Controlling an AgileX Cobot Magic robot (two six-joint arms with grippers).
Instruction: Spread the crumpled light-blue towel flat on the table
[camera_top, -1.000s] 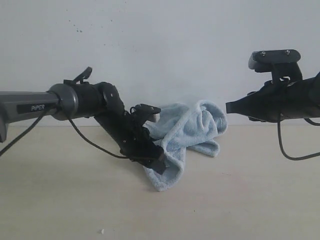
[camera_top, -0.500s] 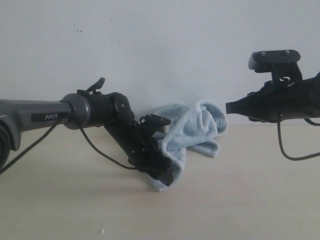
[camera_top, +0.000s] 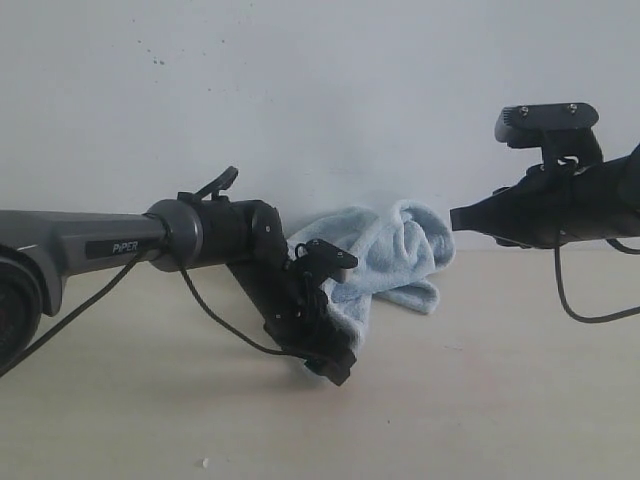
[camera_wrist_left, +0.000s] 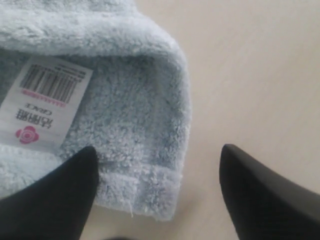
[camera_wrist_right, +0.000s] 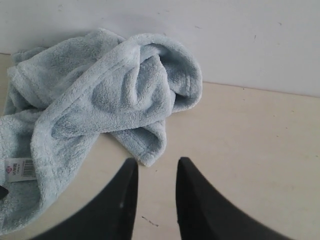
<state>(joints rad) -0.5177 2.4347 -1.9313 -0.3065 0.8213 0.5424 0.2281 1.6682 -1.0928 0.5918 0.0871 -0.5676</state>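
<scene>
The light-blue towel (camera_top: 392, 250) lies crumpled on the beige table (camera_top: 500, 400), close to the white wall. Its hemmed front corner (camera_wrist_left: 150, 185) and the white label (camera_wrist_left: 44, 102) with pink print fill the left wrist view. My left gripper (camera_top: 335, 365) is low over that corner and open wide. One finger (camera_wrist_left: 55, 200) is over the towel's hem and the other (camera_wrist_left: 265, 195) is over bare table. My right gripper (camera_top: 455, 215) hangs in the air to the right of the towel, its jaws a narrow gap apart and holding nothing. The towel heap (camera_wrist_right: 110, 95) lies beyond it.
The white wall (camera_top: 320, 100) stands right behind the towel. Black cables hang from both arms, one (camera_top: 220, 320) looping under the left arm. Small specks (camera_top: 205, 462) dot the table near the front edge.
My left arm has moved right and down, bringing its gripper over the towel's front corner. The right arm and the towel have stayed still.
</scene>
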